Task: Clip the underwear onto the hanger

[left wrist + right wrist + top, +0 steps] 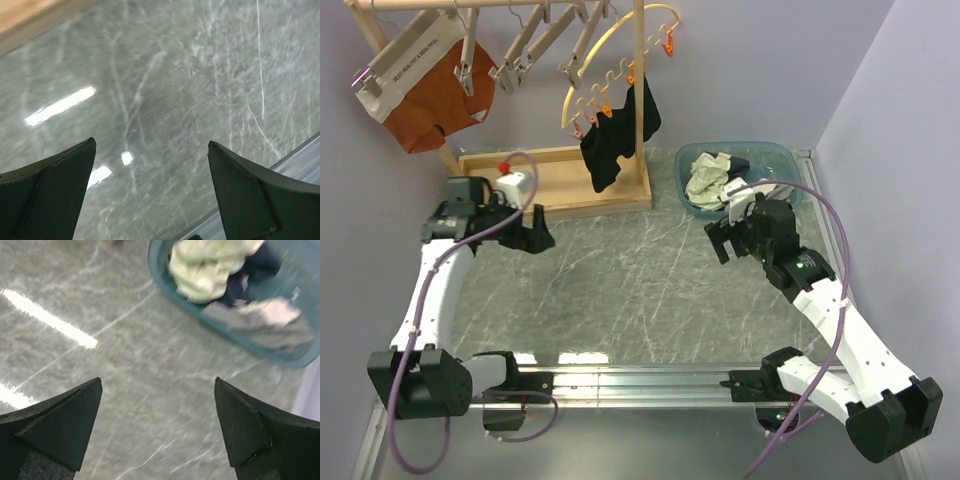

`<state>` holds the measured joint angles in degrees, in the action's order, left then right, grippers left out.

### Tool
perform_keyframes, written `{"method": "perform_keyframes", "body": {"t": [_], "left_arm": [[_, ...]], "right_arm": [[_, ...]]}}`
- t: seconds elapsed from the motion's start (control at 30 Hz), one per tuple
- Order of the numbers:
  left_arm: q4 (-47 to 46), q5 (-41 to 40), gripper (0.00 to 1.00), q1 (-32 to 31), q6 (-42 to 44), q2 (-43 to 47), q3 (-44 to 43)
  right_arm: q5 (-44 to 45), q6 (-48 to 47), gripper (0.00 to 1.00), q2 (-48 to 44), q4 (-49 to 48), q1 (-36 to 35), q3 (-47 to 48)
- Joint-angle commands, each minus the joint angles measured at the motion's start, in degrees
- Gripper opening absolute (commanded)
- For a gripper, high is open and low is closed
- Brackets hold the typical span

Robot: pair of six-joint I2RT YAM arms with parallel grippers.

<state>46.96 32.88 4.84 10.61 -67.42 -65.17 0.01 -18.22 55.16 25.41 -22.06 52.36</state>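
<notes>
Risk now seems small: underwear (pixel 435 100) hangs on hanger (pixel 408 42) at 11 o'clock of the table (pixel 620 290), but a shallow clip bite could let it slip off. Left gripper (pixel 538 238) and right gripper (pixel 725 240) stand wide and empty; underwear is well apart, at 11 o'clock from the left one.

1. Logged left arm (pixel 432 290) raised from its base, forearm angled forward, wrist turned inward.
2. Found left gripper (pixel 150 145) spread wide, holding nothing.
3. Logged right arm (pixel 840 320) stretched forward and inward.
4. Found right gripper (pixel 157 382) spread wide, holding nothing.
</notes>
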Motion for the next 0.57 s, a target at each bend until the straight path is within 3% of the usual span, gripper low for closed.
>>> {"method": "perform_keyframes", "body": {"t": [0.0,0.27,0.53], "left_arm": [[-10.5,-5.6,0.99,-8.0,-5.4,-1.5,2.8],[-19.8,-19.8,0.99,-22.8,-13.9,-7.6,6.9],[-22.8,-25.7,1.0,-26.0,-15.5,-7.0,7.9]], "right_arm": [[-2.8,6.7,1.0,-2.2,0.8,0.9,-4.0],[-7.2,8.6,1.0,-4.4,-0.1,3.2,-10.4],[-8.6,8.8,1.0,-3.3,0.1,3.3,-10.2]]}}
